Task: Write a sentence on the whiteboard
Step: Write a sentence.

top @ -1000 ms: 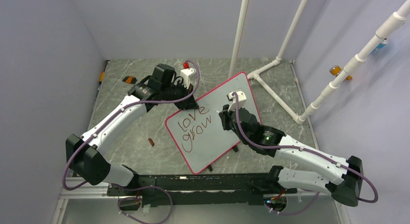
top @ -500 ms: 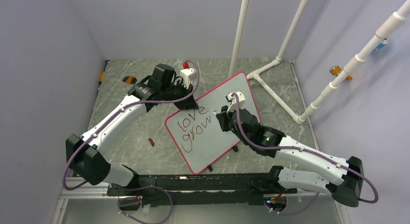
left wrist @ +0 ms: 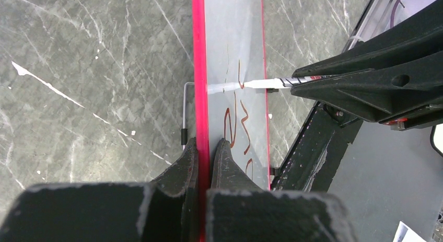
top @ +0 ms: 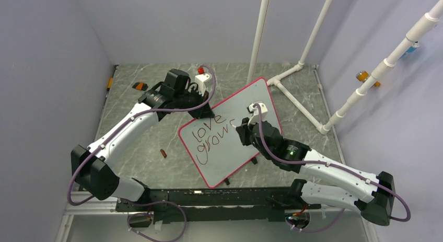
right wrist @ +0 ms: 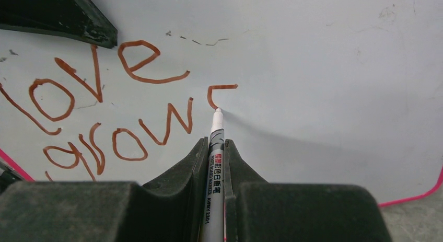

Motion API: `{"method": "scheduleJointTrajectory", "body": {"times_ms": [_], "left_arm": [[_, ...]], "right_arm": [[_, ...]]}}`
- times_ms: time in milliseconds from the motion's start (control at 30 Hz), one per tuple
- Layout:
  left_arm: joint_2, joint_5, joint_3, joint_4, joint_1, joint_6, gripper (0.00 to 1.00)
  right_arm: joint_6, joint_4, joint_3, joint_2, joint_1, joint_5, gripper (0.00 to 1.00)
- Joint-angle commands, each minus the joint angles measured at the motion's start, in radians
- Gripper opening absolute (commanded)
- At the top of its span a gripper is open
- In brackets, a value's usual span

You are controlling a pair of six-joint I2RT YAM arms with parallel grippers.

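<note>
The whiteboard lies askew in the middle of the grey marbled tabletop, one corner pointing to the far side. The left jaws are clamped on its red-pink frame at the far left edge. The right jaws are closed tight around a slim marker, whose white tip touches the board. The sentence so far reads "love" over "grow" in dark red strokes, and the tip rests at the end of a part-drawn letter just after the "w".
</note>
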Motion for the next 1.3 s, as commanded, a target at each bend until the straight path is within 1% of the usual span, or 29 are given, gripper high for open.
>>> {"method": "scheduleJointTrajectory", "body": {"times_ms": [0,267,533,767,1033,1267], "left_arm": [[-0.026,-0.165,-0.005,0.042,-0.004,0.163,0.0],[-0.026,-0.162,-0.003,0.043,-0.005,0.163,0.0],[-0.034,-0.165,-0.008,0.045,-0.006,0.162,0.0],[-0.034,-0.167,-0.009,0.046,-0.006,0.162,0.0],[-0.033,-0.168,-0.008,0.044,-0.006,0.162,0.0],[-0.029,-0.171,-0.009,0.043,-0.006,0.164,0.0]], "right_arm": [[0.02,-0.043,-0.013,-0.009,-0.001,0.043,0.0],[0.034,-0.083,-0.012,-0.001,-0.001,0.069,0.0],[0.052,-0.093,-0.039,-0.011,0.001,0.046,0.0],[0.041,-0.057,-0.056,-0.023,0.0,-0.037,0.0],[0.003,0.003,-0.031,-0.04,0.001,-0.117,0.0],[-0.036,0.061,-0.034,-0.157,0.001,-0.194,0.0]]}}
